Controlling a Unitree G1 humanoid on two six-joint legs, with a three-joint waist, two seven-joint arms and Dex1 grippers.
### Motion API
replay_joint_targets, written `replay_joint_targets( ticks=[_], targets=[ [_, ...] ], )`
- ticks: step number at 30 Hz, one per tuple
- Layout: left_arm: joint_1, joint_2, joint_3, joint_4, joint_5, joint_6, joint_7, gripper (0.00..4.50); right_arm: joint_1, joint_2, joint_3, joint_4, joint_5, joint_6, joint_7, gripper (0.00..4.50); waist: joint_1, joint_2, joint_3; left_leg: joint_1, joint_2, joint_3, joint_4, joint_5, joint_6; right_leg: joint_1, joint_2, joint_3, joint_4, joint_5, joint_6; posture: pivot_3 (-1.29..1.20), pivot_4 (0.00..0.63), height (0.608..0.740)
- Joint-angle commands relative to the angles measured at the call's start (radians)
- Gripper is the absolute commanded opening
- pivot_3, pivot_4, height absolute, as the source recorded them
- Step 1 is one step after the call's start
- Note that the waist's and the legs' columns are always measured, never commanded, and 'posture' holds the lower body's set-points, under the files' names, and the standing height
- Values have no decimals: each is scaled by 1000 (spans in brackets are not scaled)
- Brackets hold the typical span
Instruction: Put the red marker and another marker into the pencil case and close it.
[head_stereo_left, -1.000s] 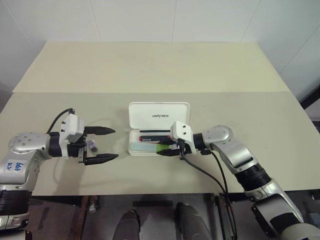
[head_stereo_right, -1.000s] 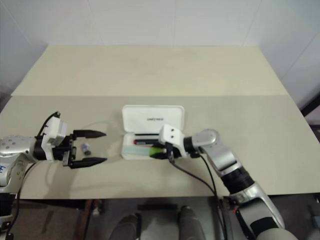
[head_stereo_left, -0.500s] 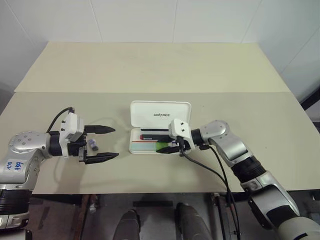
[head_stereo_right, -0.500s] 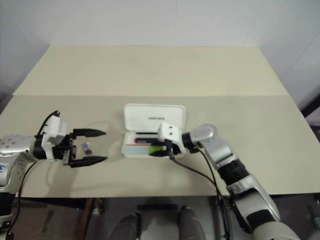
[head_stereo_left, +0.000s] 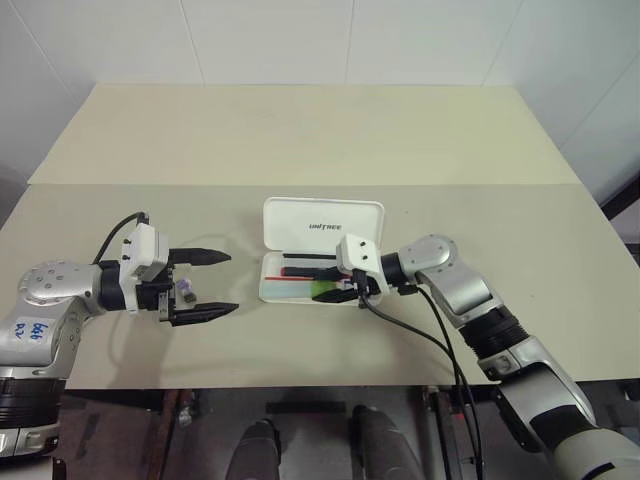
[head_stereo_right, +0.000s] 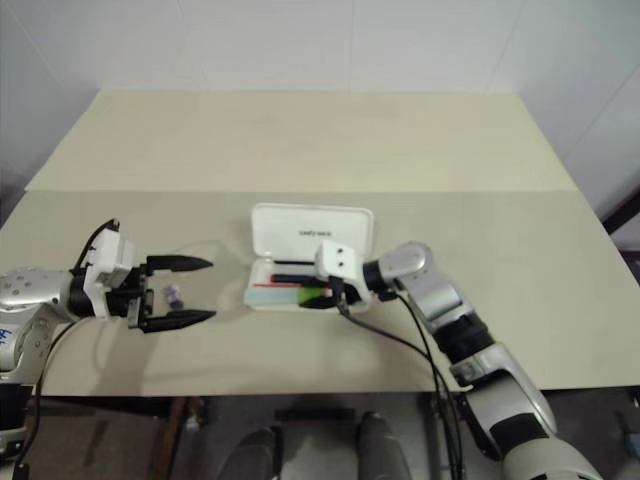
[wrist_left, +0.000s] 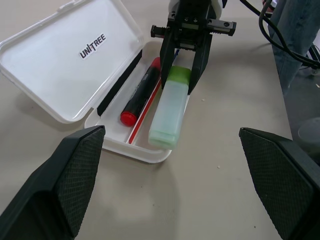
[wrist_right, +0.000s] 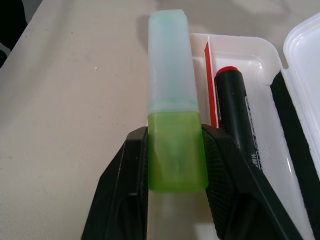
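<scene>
The right gripper has its jaws clamped on the lime-green cap of the other marker, one finger on either side. Its pale mint body sticks out beyond the fingertips, lying along the front edge of the open pencil case. Just beside the jaws, inside the tray, lies the red marker, parallel to the green one, red end pointing away from the jaws. The lid stands open behind it. Over on the tabletop, the left gripper hovers well apart from the case, jaws spread wide and holding nothing, a small dark object sitting between them.
</scene>
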Motion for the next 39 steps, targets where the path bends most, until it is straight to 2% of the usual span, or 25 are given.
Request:
replay_joint_targets(
  ticks=[1, 3, 17, 22, 25, 28, 30, 34, 39],
  targets=[
    [-10, -2, 18, -30, -16, -12, 6, 4500, 3, -6, -24, -32, 1, 5, -8, 2470, 0, 0, 0, 0, 0, 0, 0, 0, 0, 0, 0, 0, 0, 0, 0, 0, 150, 740],
    [-8, -2, 18, -32, -16, -10, 5, 4500, 2, 1, -40, -43, 18, 5, -11, 3132, 0, 0, 0, 0, 0, 0, 0, 0, 0, 0, 0, 0, 0, 0, 0, 0, 150, 740],
    [1, -4, 18, -42, -19, -7, 8, 4500, -1, 10, -78, -140, 78, 83, -15, 3132, -1, 0, 0, 0, 0, 0, -2, 0, 0, -1, 0, 0, -1, 0, 0, 0, 150, 740],
    [-6, -5, 18, -44, -23, -2, 8, 4500, 24, -13, -132, -242, 135, 158, -38, 3132, 1, 0, 0, -1, 0, 0, -2, 0, 0, -1, 0, 0, -1, 0, 0, 0, 150, 740],
    [8, -1, 25, -55, -27, 1, 8, 4500, 84, -74, -171, -364, 177, 219, -34, 3132, 4, 0, 0, -1, 0, 0, -3, 0, 0, -1, 0, 0, -2, -1, 0, 0, 150, 740],
    [27, 4, 37, -65, -30, 5, 9, 4500, 156, -147, -240, -489, 251, 290, -33, 3732, 9, 0, 0, -2, 0, -1, -3, -1, 0, -1, 0, -1, -3, -1, 0, 0, 150, 740],
    [44, 0, 50, -78, -37, 13, 23, 4500, 202, -192, -294, -550, 287, 316, -49, 4404, 9, 0, 0, -2, 0, -1, -3, -1, 0, -1, 0, -1, -4, -1, 0, 0, 150, 740],
    [85, -46, 91, -128, -56, 30, 110, 4500, 296, -288, -441, -618, 344, 330, -76, 4465, 7, 0, 0, -2, 0, 0, -3, -1, 0, -1, -1, -1, -6, -1, 0, 0, 150, 740],
    [146, -159, 163, -219, -46, 53, 337, 4500, 376, -378, -594, -602, 371, 300, -97, 4465, 5, 0, 0, -1, 0, 0, -4, -1, 0, 0, -1, -1, -7, -1, 0, 0, 150, 740]
  ],
)
